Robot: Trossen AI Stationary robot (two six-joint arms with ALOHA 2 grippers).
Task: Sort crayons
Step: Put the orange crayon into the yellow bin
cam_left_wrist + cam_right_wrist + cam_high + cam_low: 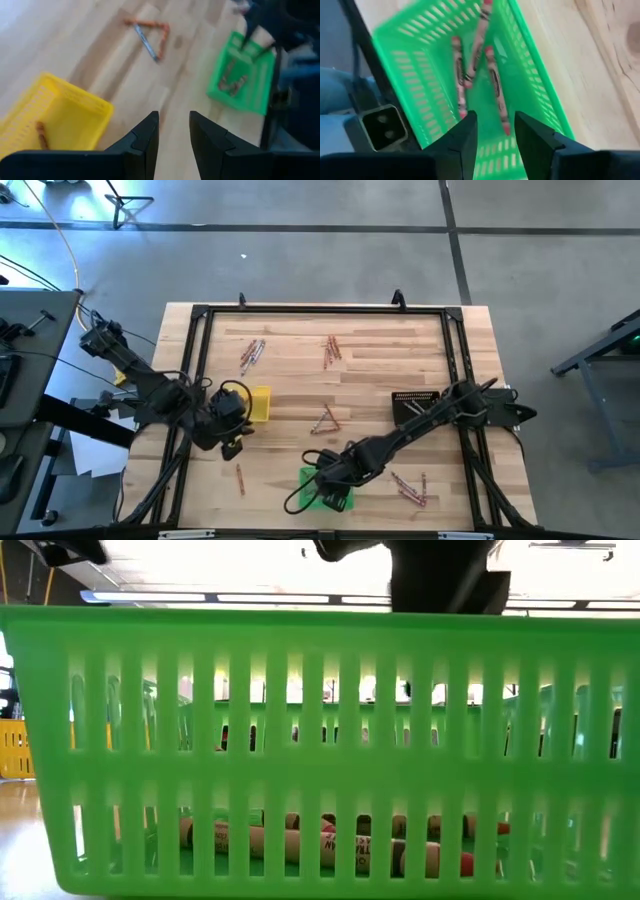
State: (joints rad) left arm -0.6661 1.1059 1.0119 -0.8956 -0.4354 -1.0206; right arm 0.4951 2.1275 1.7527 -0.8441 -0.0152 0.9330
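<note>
Right gripper [492,132] above green tray [415,35], fingers spread, empty; both wrist views and low view show crayons [492,82] inside. Left gripper [174,131] spread, empty, beside yellow tray [75,100]; high view adds loose crayons [330,350] far side.

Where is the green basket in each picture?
High view: the green basket sits at the table's near edge, under the right claw.
Low view: it fills nearly the whole picture, its slatted wall right in front.
Left wrist view: it shows far off, beyond the left claw.
Right wrist view: it lies right below the open claw, crayons inside.
Shared landmark: the reddish crayons in the basket, seen in three views.
</note>
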